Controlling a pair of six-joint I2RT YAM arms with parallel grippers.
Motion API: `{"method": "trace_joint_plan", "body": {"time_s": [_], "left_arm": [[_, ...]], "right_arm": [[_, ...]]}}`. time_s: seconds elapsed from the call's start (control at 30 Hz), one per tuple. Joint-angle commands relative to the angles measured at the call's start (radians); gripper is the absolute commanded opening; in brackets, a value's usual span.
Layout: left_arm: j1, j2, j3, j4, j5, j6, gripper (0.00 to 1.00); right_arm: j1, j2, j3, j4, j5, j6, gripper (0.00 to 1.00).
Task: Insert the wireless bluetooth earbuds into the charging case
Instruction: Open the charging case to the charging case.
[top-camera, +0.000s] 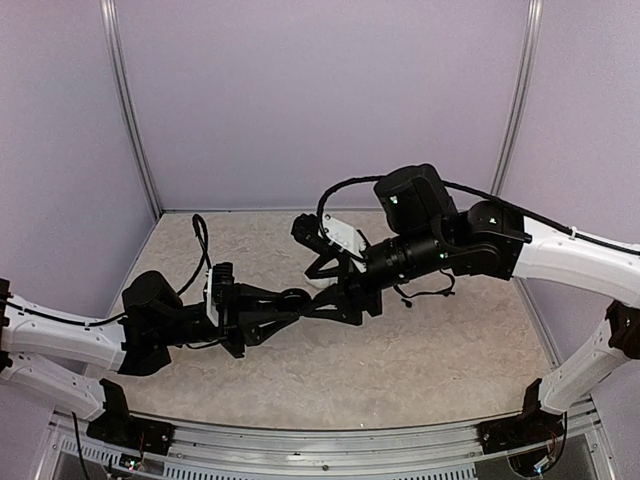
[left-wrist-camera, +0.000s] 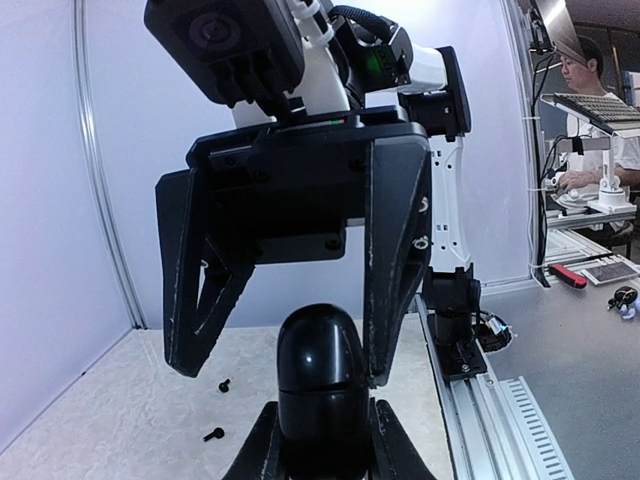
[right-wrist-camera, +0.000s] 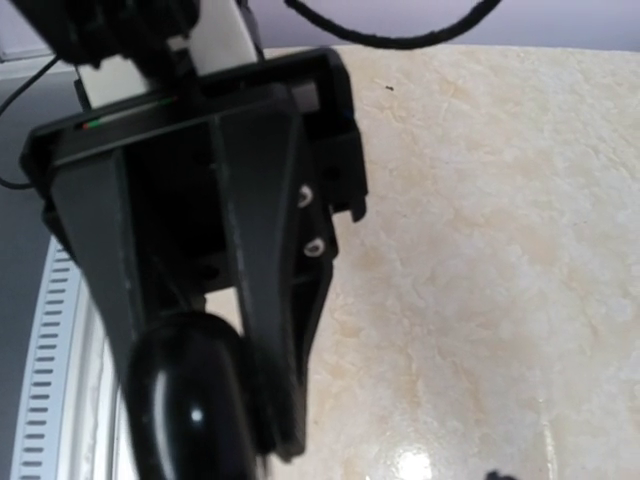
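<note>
So the charging case (left-wrist-camera: 318, 370) here looks glossy black, egg-shaped and closed. It's up off the table (top-camera: 450, 360) around mid-table, pinched at its lower end by the left gripper (left-wrist-camera: 320, 420), which reaches in from 8 o'clock. The right gripper (left-wrist-camera: 288, 368) comes from 3 o'clock with its claw spread either side of the case top. Two tiny dark bits (left-wrist-camera: 218, 410) lie at the case's 3 o'clock, too small to identify.

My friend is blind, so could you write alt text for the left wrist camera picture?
The left end effector grips a glossy black rounded object, and the right end effector fills the view beyond it, jaws open. Two tiny dark pieces lie on the beige table.
</note>
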Motion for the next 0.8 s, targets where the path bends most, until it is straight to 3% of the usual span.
{"method": "trace_joint_plan", "body": {"time_s": [0.0, 0.57, 0.77], "left_arm": [[0.000, 0.014, 0.007, -0.008, 0.038, 0.019, 0.06], [0.001, 0.033, 0.017, 0.003, 0.044, 0.025, 0.06], [0.014, 0.038, 0.013, 0.015, 0.039, 0.001, 0.05]], "right_arm": [[-0.002, -0.055, 0.038, 0.046, 0.053, 0.007, 0.69], [-0.013, -0.073, 0.037, 0.044, 0.130, 0.002, 0.66], [-0.020, -0.125, -0.006, 0.083, 0.016, -0.035, 0.69]]}}
